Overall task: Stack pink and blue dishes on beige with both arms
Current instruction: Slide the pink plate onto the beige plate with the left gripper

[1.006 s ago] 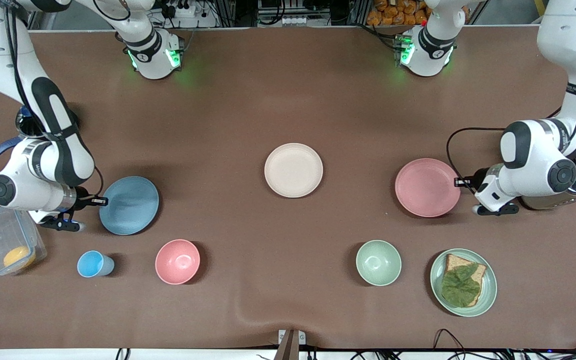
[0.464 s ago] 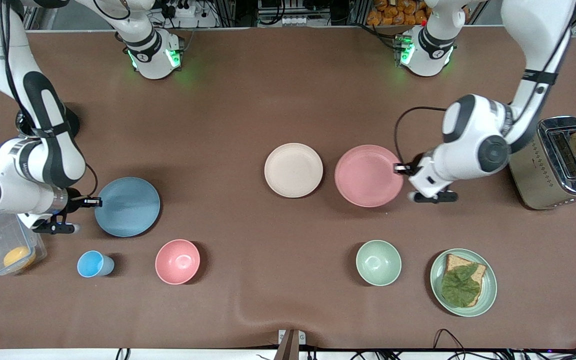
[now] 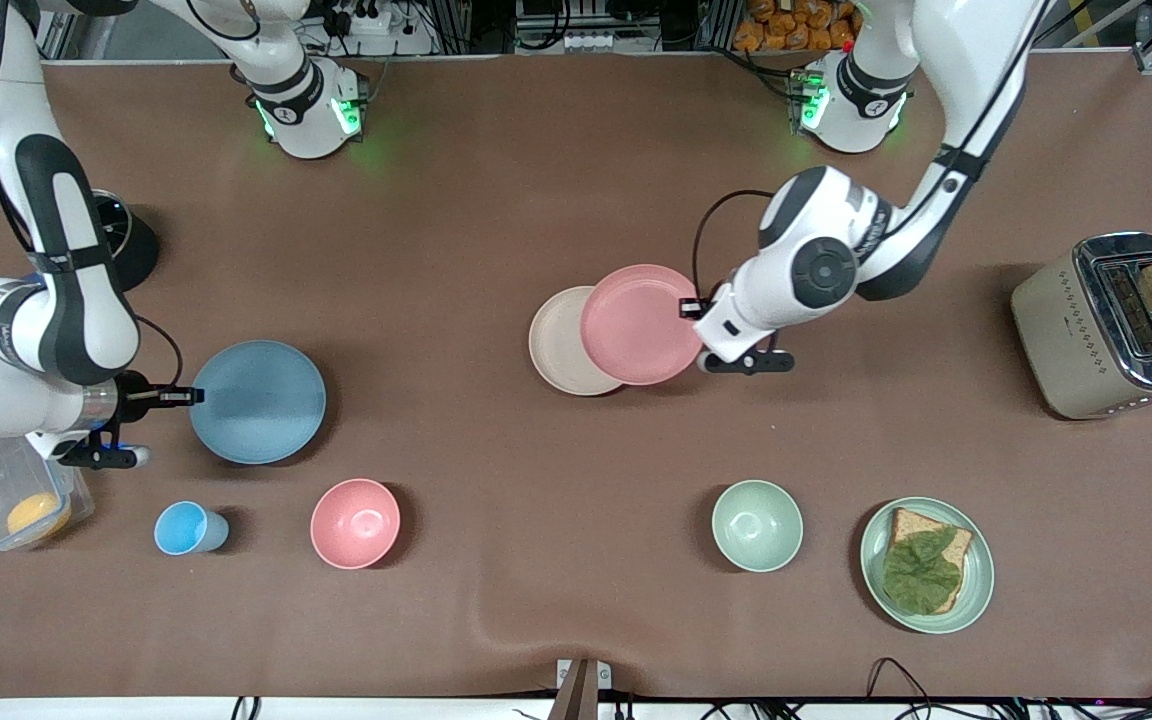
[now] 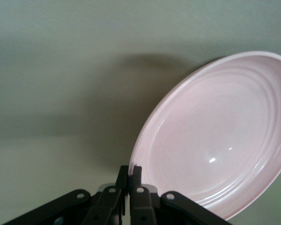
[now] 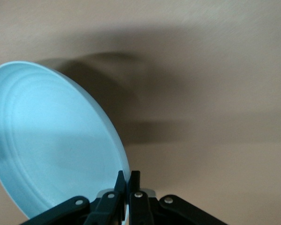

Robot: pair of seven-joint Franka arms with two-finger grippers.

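The pink plate (image 3: 639, 323) hangs in the air, overlapping the beige plate (image 3: 554, 341) at the table's middle, so only part of the beige one shows. My left gripper (image 3: 688, 308) is shut on the pink plate's rim; in the left wrist view the pink plate (image 4: 220, 136) rises from the closed gripper (image 4: 130, 171). The blue plate (image 3: 258, 402) is held toward the right arm's end of the table, with my right gripper (image 3: 186, 396) shut on its rim. The right wrist view shows the blue plate (image 5: 51, 140) clamped in that gripper (image 5: 128, 177).
A pink bowl (image 3: 355, 523), small blue cup (image 3: 186, 528) and clear box (image 3: 6, 490) with an orange item lie nearer the camera than the blue plate. A green bowl (image 3: 757, 525), a green plate with bread (image 3: 926, 565) and a toaster (image 3: 1111, 325) occupy the left arm's end.
My left gripper has carried the pink plate from the left arm's end toward the middle, now partly over the beige plate. The right gripper has lifted the blue plate slightly.
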